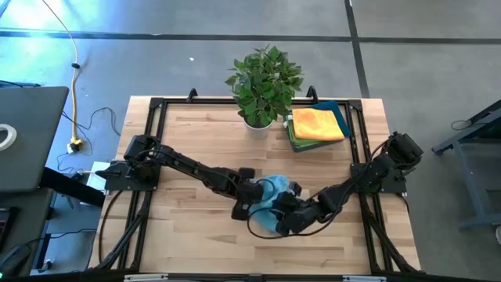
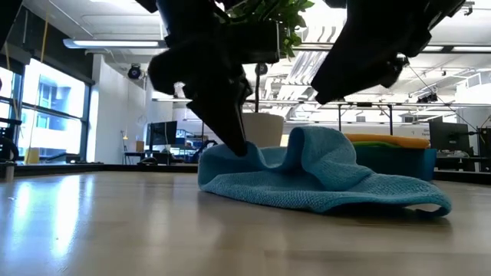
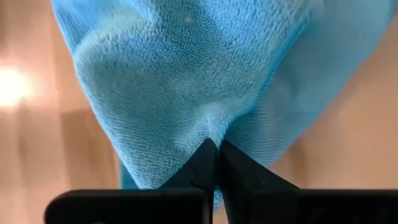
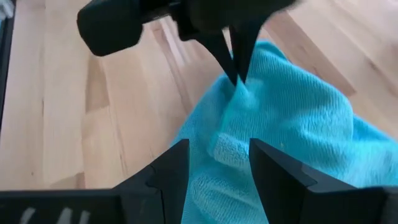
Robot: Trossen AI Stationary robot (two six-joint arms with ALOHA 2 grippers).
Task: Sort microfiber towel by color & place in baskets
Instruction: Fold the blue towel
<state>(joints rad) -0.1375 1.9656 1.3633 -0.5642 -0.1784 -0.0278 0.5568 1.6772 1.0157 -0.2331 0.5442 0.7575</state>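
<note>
A light blue microfiber towel [image 1: 274, 189] lies crumpled on the wooden table, near the front middle; it also shows in the low view [image 2: 322, 180]. My left gripper [image 3: 214, 148] is shut on it and shows in the high view [image 1: 257, 200]. My right gripper [image 4: 217, 158] is open just above the towel, its fingers on either side of a raised fold without touching it; it also shows in the high view [image 1: 288, 216]. The teal-blue basket [image 1: 345, 117] stands at the back right and holds a yellow-orange towel [image 1: 317, 124] on top of a green one. My left gripper pinches a small raised fold of the blue towel [image 3: 210, 124] between its two fingertips. The fingers [image 2: 234, 130] slant down from above onto the towel's left part. That fold is drawn up a little, and the rest of the towel lies slack on the table.
A potted green plant in a white pot [image 1: 262, 82] stands at the back middle, next to the basket. A black frame [image 1: 153, 125] runs around the tabletop. Bare wood [image 1: 188, 219] shows at the table's front left.
</note>
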